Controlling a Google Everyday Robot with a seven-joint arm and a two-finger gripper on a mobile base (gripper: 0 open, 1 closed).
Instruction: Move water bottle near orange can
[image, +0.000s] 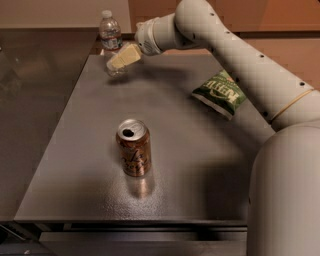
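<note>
The water bottle (110, 34), clear with a white cap and a dark label band, stands upright at the far left corner of the grey table (200, 165). The orange can (134, 148) stands upright near the middle front of the table, its silver top with the opening facing up. My gripper (120, 59) reaches in from the right on the white arm and sits right at the bottle, covering its lower part. The can is far in front of the bottle and the gripper.
A green chip bag (220, 92) lies on the right side of the table, under my arm (240, 55). A darker counter (35, 100) runs along the left. The table's front edge is near the bottom of the view.
</note>
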